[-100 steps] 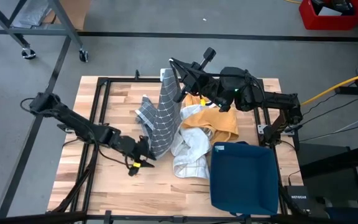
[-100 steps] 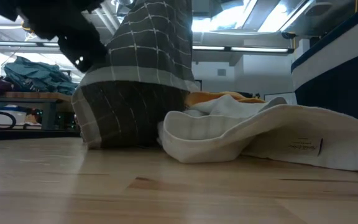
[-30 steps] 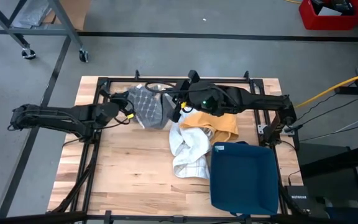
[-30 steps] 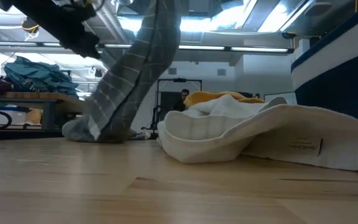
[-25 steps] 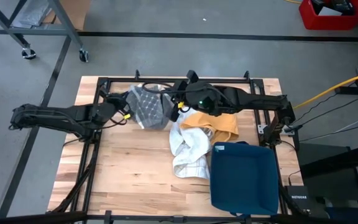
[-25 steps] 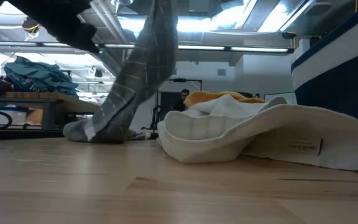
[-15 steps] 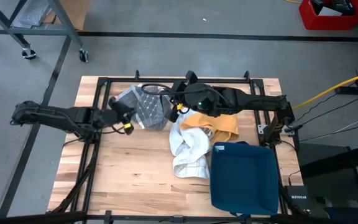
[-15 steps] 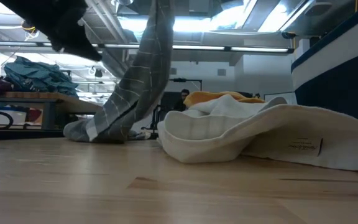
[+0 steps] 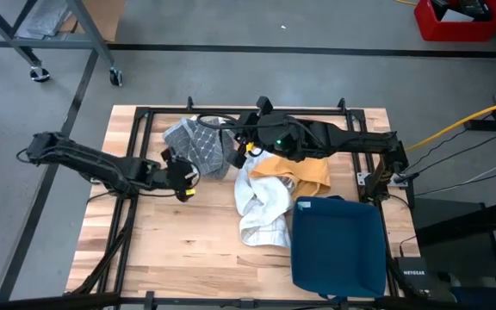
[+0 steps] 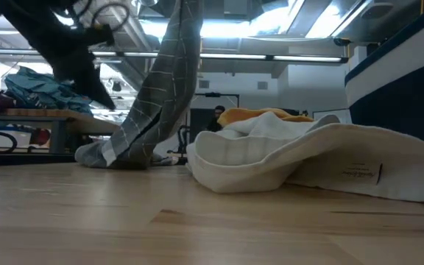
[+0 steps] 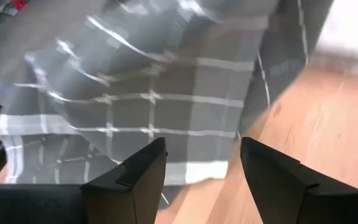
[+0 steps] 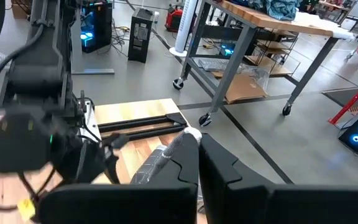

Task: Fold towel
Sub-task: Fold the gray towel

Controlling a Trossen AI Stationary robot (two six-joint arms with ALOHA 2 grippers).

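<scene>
At the table's far edge: grey checked towel [image 9: 198, 148] pinched by the right gripper [image 9: 241, 146], left gripper [image 9: 189, 182] free of it.

From the high view I see the right gripper's fingers closed on the towel's upper end; in the low view the cloth hangs from above in a slanted strip, its lower end bunched on the wooden table [image 9: 170, 250]. My left gripper sits just in front of the towel with its fingers spread apart and nothing between them; its wrist view looks onto the checked cloth. A cream towel [image 9: 259, 211], a yellow cloth [image 9: 304, 170] and a dark blue bin [image 9: 338, 245] lie to the right, apart from the grey one.
</scene>
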